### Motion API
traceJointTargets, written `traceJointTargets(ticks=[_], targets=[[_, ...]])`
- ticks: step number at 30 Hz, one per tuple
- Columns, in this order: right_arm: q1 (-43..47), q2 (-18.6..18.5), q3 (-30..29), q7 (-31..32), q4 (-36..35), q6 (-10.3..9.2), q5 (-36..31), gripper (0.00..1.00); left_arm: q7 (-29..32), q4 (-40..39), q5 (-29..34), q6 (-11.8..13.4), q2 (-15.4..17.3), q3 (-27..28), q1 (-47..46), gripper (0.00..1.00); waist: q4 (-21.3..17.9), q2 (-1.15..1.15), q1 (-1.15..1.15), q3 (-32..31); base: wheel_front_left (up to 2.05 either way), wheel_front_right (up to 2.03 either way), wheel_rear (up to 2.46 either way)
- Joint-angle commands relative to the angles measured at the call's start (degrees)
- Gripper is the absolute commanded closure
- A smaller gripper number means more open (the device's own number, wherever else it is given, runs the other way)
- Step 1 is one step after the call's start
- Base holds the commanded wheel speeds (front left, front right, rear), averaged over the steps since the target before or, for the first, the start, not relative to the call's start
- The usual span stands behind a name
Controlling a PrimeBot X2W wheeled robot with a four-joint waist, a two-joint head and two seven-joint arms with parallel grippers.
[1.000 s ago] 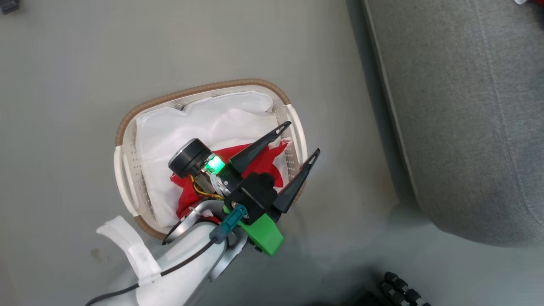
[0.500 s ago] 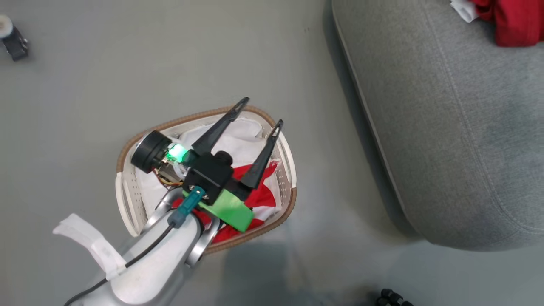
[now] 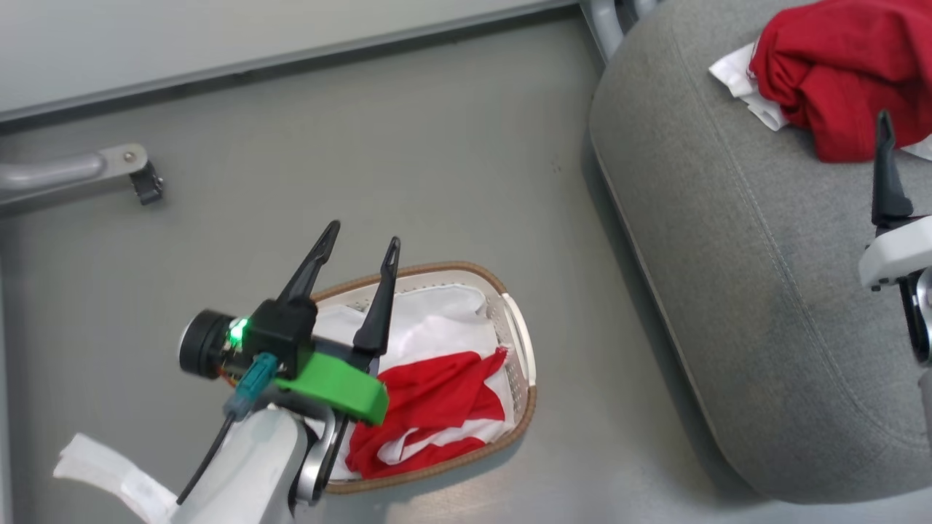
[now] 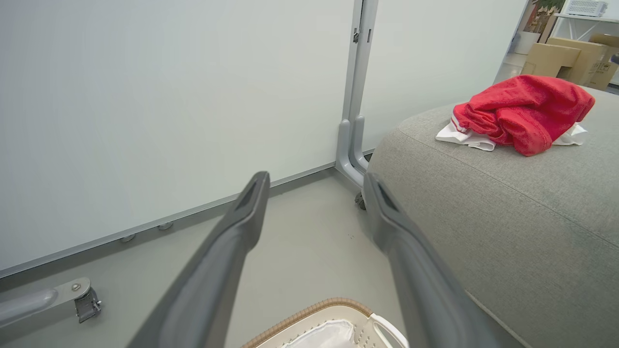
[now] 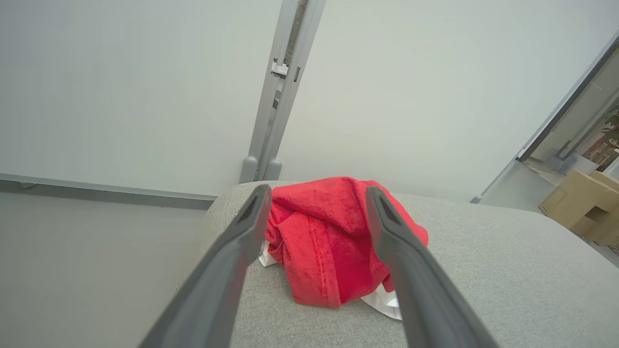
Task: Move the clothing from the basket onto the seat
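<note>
**A:** Where is the clothing lying right now?

**B:** One red garment is lying crumpled in the basket. It is resting on the white liner and filling the end nearest me. A second red garment is sitting bunched up on the seat, with white trim poking out from under it on both sides. The basket is standing on the grey floor, just beside the seat.

**A:** And what are your claws doing?

**B:** My left gripper is hovering over the far end of the basket. Its fingers are spread wide and gripping nothing, and the tips are reaching past the brown rim, toward the pale wall panel. My right gripper is hanging over the seat with its fingers parted too, and nothing is pinched between them. They are pointing at the bunched garment, which is lying just beyond the tips.
</note>
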Motion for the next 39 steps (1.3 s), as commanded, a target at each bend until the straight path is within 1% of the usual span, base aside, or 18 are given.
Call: traceJointTargets(ticks=[1, 5, 11, 15, 20, 25, 29, 35, 39], targets=[[2.3, 0.5, 0.6, -0.3, -0.7, -0.08, 0.7, 0.0, 0.0, -0.2, -0.2, 0.4, -0.3, 1.4, 3.0, 0.0, 5.3, 0.0, 0.0, -7.1, 0.0, 0.0, 0.0], [6.3, 2.8, 2.0, -0.3, -3.2, -0.08, 2.1, 0.0, 0.0, -0.9, -0.4, 0.6, -2.0, 6.6, 9.3, 0.0, 6.9, 0.0, 0.0, -10.3, 0.0, 0.0, 0.0], [12.8, 7.6, 2.7, -0.3, -7.2, -0.08, 2.1, 0.0, 0.0, -1.3, 0.7, -0.4, -5.5, 14.7, 17.9, 0.0, 8.6, 0.0, 0.0, -13.4, 0.0, 0.0, 0.0], [16.9, 10.7, 3.3, -0.3, -9.2, -0.08, 1.6, 0.0, 0.0, -0.8, 2.3, -1.8, -7.3, 18.0, 21.1, 0.0, 9.4, 0.0, 0.0, -14.5, 0.0, 0.0, 0.0], [21.2, 13.6, 3.4, -0.3, -11.2, -0.08, 1.1, 0.0, 0.0, -0.1, 4.8, -3.5, -8.9, 20.5, 22.6, 0.0, 9.9, 0.0, 0.0, -15.2, 0.0, 0.0, 0.0], [25.4, 15.3, 3.5, -0.3, -12.8, -0.08, 1.1, 0.0, 0.0, 0.5, 6.1, -4.7, -9.8, 22.5, 23.9, 0.0, 10.1, 0.0, 0.0, -16.1, 0.0, 0.0, 0.0], [28.2, 15.6, 4.2, -0.3, -13.6, -0.08, 2.1, 0.0, 0.0, 0.5, 7.0, -5.3, -10.4, 24.2, 25.3, 0.0, 9.9, 0.0, 0.0, -16.6, 0.0, 0.0, 0.0], [29.5, 15.7, 6.7, -0.3, -13.0, -0.08, 4.7, 0.0, 0.0, 0.2, 7.7, -5.9, -10.8, 26.0, 26.9, 0.0, 9.5, 0.0, 0.0, -17.0, 0.0, 0.0, 0.0], [29.6, 15.8, 7.4, -0.3, -12.2, -0.08, 4.3, 0.0, 0.0, 0.6, 8.1, -6.4, -11.0, 26.2, 27.2, 0.0, 9.6, 0.0, 0.0, -17.1, 0.0, 0.0, 0.0]])
